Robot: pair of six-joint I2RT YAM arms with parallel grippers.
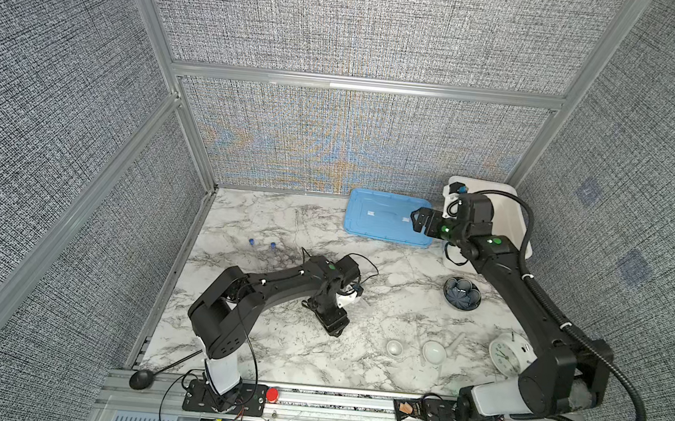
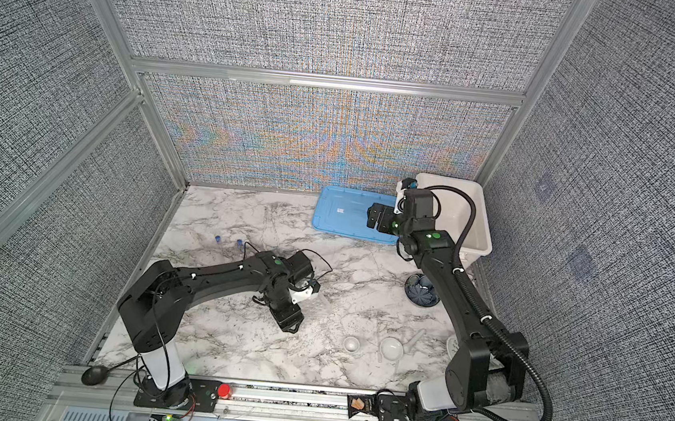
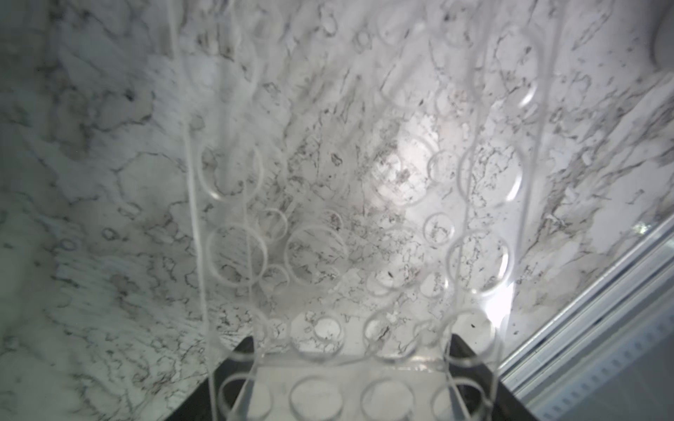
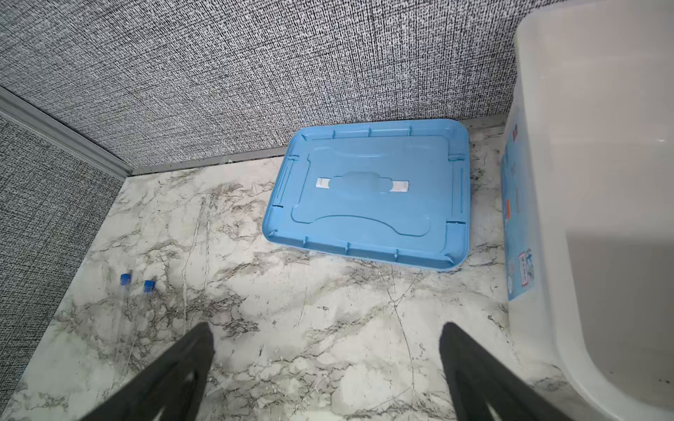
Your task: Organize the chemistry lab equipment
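Two slim clear tubes with blue caps (image 1: 251, 241) (image 1: 272, 246) lie side by side at the table's left; the right wrist view shows them too (image 4: 126, 280). At the front right sit two small white bowls (image 1: 394, 347) (image 1: 434, 352) and a white pestle (image 1: 457, 340). My left gripper (image 1: 334, 326) points down at the table's middle. In its wrist view a clear rack with round holes (image 3: 364, 255) spans the gap between the jaws of the left gripper (image 3: 353, 340). My right gripper (image 1: 416, 220) hovers open over the blue lid, nothing between its fingers (image 4: 204, 339).
A blue lid (image 1: 385, 222) lies at the back beside a white bin (image 1: 510, 218) in the back right corner. A dark flower-shaped dish (image 1: 462, 293) sits under the right arm. A round white clock (image 1: 504, 354) stands by the right arm's base.
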